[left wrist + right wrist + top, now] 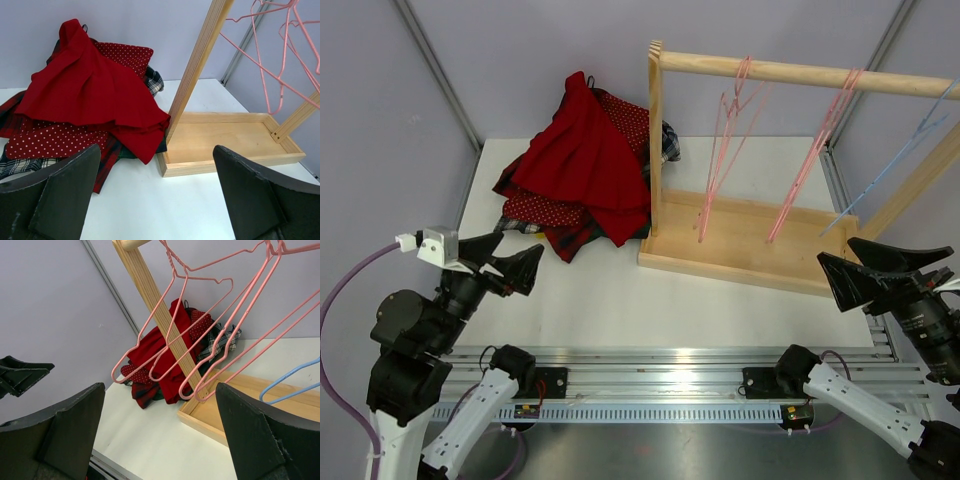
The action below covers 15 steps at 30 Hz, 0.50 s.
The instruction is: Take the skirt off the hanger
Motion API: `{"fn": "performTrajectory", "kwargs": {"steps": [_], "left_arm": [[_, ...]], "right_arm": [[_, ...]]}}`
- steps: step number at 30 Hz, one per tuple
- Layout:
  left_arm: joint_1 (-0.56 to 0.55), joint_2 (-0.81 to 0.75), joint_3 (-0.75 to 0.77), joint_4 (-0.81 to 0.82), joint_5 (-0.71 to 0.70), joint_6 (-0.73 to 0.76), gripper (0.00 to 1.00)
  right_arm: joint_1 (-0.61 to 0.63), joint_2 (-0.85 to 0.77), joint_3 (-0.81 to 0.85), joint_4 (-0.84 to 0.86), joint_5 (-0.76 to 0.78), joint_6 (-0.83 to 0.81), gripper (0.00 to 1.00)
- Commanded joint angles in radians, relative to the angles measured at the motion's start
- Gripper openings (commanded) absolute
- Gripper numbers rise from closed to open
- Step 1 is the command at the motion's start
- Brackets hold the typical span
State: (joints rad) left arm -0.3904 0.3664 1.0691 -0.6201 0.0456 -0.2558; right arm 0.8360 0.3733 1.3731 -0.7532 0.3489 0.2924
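A plain red skirt lies on top of a heap of skirts at the back left of the table, also in the left wrist view and the right wrist view. Under it lie a red dotted skirt and plaid ones. Bare pink hangers and a blue hanger hang on the wooden rack; no skirt hangs on any of them. My left gripper is open and empty in front of the heap. My right gripper is open and empty at the rack's right end.
The rack's wooden tray stands right of the heap, its upright post touching the clothes. Grey walls close in the table at the back and sides. An aluminium rail runs along the near edge.
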Motion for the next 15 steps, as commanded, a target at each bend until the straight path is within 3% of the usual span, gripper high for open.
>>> {"fn": "performTrajectory", "kwargs": {"steps": [1,15], "left_arm": [[-0.004,0.023,0.017,-0.01,-0.013,0.027,0.99],[-0.005,0.088,0.074,-0.009,-0.015,0.024,0.99]], "right_arm": [[0.002,0.026,-0.008,0.0,0.015,-0.004,0.99],[0.002,0.016,-0.003,0.014,-0.017,-0.029,1.0]]}}
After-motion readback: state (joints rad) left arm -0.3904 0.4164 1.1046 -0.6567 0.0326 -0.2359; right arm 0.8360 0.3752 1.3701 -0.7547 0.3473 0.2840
